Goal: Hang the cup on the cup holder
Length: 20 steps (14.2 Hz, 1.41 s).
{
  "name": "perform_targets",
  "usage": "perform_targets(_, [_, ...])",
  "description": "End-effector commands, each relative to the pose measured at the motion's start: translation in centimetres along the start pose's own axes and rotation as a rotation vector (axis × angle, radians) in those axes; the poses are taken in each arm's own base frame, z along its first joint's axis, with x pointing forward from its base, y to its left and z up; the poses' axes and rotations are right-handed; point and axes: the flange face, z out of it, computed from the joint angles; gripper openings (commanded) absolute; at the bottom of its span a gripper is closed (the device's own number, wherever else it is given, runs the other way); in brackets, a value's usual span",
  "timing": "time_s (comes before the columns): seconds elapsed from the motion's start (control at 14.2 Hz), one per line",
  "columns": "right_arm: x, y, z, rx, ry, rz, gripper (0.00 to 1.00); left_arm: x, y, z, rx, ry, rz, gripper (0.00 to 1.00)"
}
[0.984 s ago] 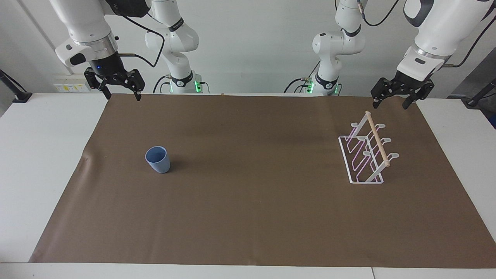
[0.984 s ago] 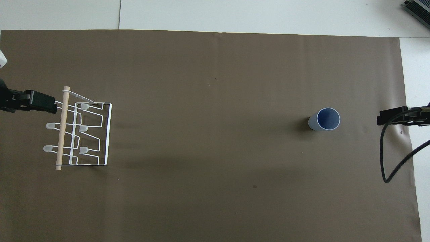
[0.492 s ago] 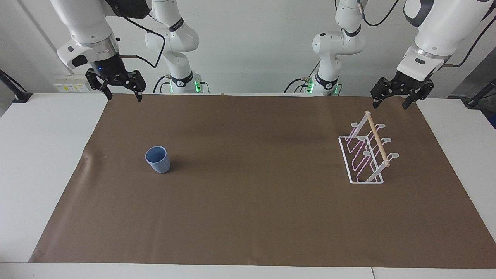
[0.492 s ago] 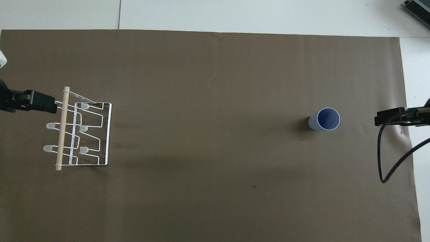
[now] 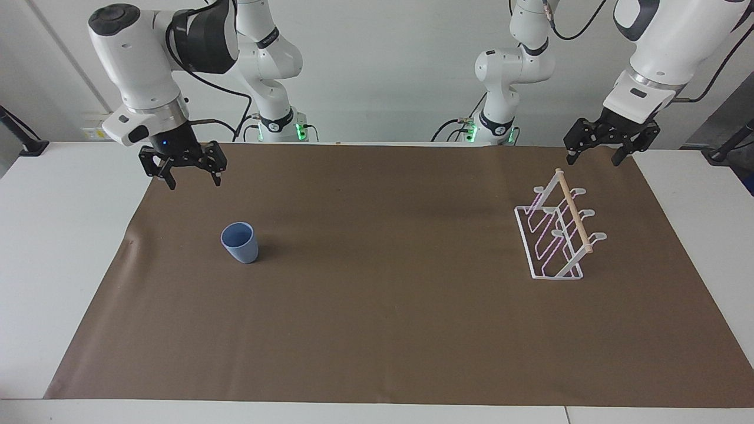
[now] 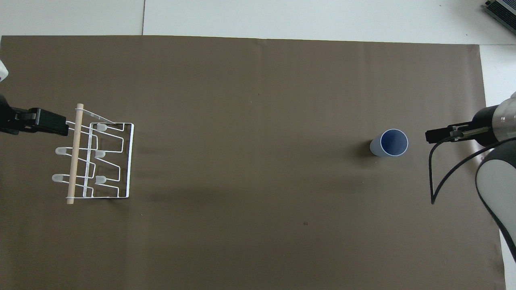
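**Cup upright on the mat, both grippers empty**

We see the cup (image 5: 240,242) standing upright toward the right arm's end of the brown mat (image 5: 383,330), well apart from the cup holder (image 5: 558,231). Our right gripper (image 5: 189,178) hangs over the mat, fingers apart. Our left gripper (image 5: 595,158) waits, fingers apart, above the mat's edge.

One camera looks from high across the table (image 5: 35,235) at the robots; the other looks steeply down; both share the mat (image 5: 377,330).
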Motion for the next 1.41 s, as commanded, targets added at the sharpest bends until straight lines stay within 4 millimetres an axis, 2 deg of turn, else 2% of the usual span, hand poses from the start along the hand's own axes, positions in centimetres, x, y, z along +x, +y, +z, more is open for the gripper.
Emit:
perform_targets(0.0, [1.0, 0.2, 3.9, 0.017, 0.008, -0.104, 1.0, -0.5, -0.3, 0.0, 0.021, -0.003, 0.001, 1.0])
perform_targets(0.28, [1.8, 1.0, 10.8, 0.058, -0.03, -0.198, 1.0, -0.6, -0.3, -0.1, 0.022, -0.002, 0.003, 1.0])
perform_targets(0.42, [1.0, 1.3, 12.6, 0.051, -0.016, -0.218, 1.0, -0.6, -0.3, -0.1, 0.022, 0.0, 0.001, 1.0])
perform_targets(0.77, [-0.2, 2.0, 14.8, 0.045, -0.01, -0.238, 1.0, -0.6, -0.3, -0.1, 0.022, 0.0, 0.003, 1.0])
perform_targets(0.98, [-0.2, 2.0, 15.8, 0.05, -0.023, -0.236, 1.0, -0.6, -0.3, -0.1, 0.022, 0.0, 0.001, 1.0])
perform_targets(1.2, [-0.2, 1.8, 16.0, 0.069, -0.015, -0.216, 0.98, -0.6, -0.3, -0.1, 0.022, 0.0, 0.001, 1.0])
perform_targets(1.34, [-0.2, 1.8, 16.1, 0.083, -0.015, -0.205, 0.75, -0.6, -0.3, -0.1, 0.022, 0.0, 0.001, 1.0])
